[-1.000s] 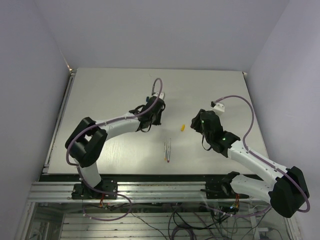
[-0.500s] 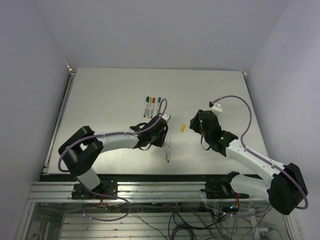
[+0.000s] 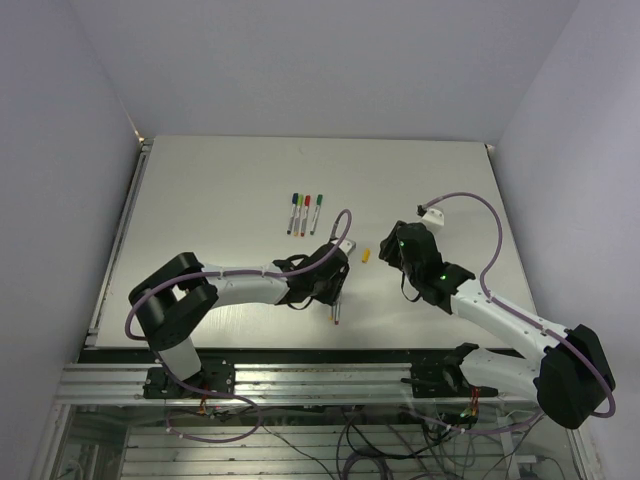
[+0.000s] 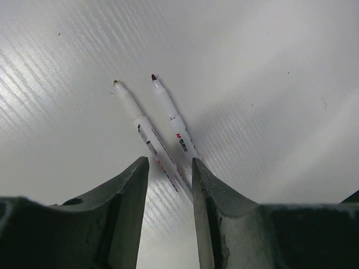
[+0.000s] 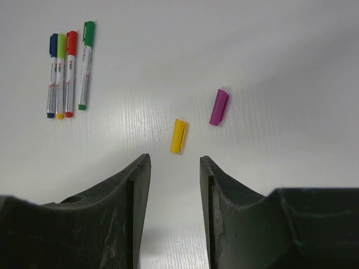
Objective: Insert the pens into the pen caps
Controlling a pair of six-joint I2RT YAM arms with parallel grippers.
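Note:
Two uncapped pens [image 4: 168, 115] lie side by side on the white table [image 3: 200, 200], tips pointing away, their near ends running under my left gripper [image 4: 170, 168]. That gripper is open and hovers over them, holding nothing. In the top view only their near ends [image 3: 336, 314] show past the left gripper [image 3: 330, 288]. The yellow pen cap [image 5: 178, 135] lies just ahead of my open, empty right gripper [image 5: 174, 162]. A purple pen cap [image 5: 219, 106] lies a little beyond it to the right. The top view shows the yellow cap [image 3: 366, 255] between the two grippers; the purple cap is hidden there.
A row of capped pens [image 5: 67, 73] lies at the far left of the right wrist view, with blue, red and green caps. In the top view this row [image 3: 304, 213] sits beyond the left arm. The right gripper [image 3: 387, 250] is close to the left wrist.
The left arm has swung from the row of capped pens toward the near side, uncovering that row. It now sits over the two uncapped pens with its jaws wider. The right arm has barely moved.

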